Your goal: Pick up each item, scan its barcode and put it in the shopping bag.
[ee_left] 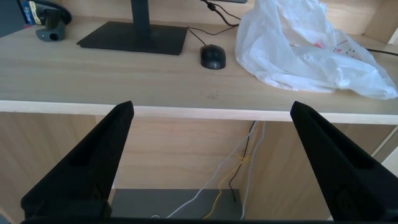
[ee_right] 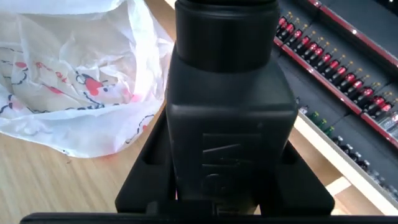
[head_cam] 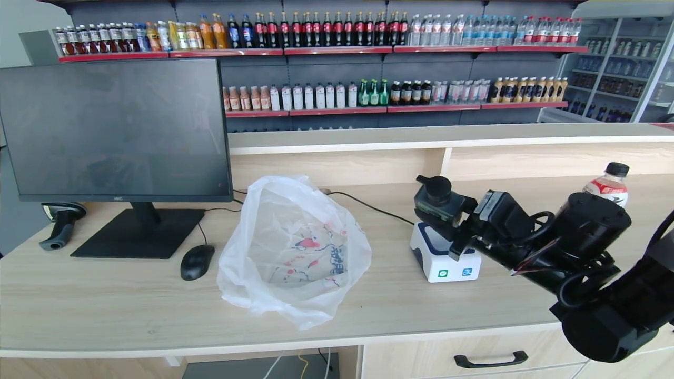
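My right gripper (head_cam: 459, 223) is shut on a dark bottle with a black cap (head_cam: 436, 202) and holds it just above the small white barcode scanner (head_cam: 447, 266) on the counter. The right wrist view shows this bottle (ee_right: 224, 93) close up, with the bag (ee_right: 81, 74) beyond it. The white plastic shopping bag (head_cam: 295, 252) lies slumped at mid-counter with its mouth facing up, to the left of the scanner. My left gripper (ee_left: 211, 107) is open and holds nothing, low in front of the counter's front edge. A white bottle with a red label (head_cam: 608, 187) stands at the right behind my right arm.
A black monitor (head_cam: 116, 131) stands at the left on its base, with a mouse (head_cam: 196, 261) beside it and a handheld scanner (head_cam: 60, 226) at the far left. A raised ledge (head_cam: 421, 138) backs the counter, with drink shelves behind. A drawer handle (head_cam: 489, 360) sits below.
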{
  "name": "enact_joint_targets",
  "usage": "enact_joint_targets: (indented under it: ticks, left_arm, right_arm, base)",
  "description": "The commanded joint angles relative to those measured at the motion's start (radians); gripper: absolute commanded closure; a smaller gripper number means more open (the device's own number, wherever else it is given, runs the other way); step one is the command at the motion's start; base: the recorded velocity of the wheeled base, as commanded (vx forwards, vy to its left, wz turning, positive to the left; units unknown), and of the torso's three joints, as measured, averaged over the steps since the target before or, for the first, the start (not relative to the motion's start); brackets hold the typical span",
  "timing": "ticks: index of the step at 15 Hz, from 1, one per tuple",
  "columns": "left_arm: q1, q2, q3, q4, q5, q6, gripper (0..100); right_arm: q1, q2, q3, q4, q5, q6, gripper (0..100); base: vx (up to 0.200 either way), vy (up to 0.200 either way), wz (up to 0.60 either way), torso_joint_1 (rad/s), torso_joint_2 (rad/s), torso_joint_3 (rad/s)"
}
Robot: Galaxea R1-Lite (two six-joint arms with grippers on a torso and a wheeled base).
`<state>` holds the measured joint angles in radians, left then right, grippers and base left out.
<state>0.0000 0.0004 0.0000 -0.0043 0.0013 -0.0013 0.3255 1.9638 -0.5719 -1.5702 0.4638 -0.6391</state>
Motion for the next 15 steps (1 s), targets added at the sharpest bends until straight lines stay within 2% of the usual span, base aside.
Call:
enact_joint_targets:
  ticks: [1,9,15]
  left_arm:
    - [0.0,0.0,0.0,0.0,0.0,0.0,0]
    - [0.0,0.001,0.0,-0.005,0.0,0.003,0]
    - [0.002,0.0,0.0,-0.003,0.0,-0.003,0]
  right_arm:
    - [-0.002,0.017,-0.028,-0.001,0.007,-0.065,100]
    - [-0.008,0.004,0.078,-0.001,0.049,-0.229,100]
    - [-0.051,0.026,0.093,-0.001,0.062,-0.255,100]
  base:
    - [0.0,0.0,0.0,0.0,0.0,0.0]
    - [0.0,0.0,0.0,0.0,0.0,0.0]
    - [0.0,0.0,0.0,0.0,0.0,0.0]
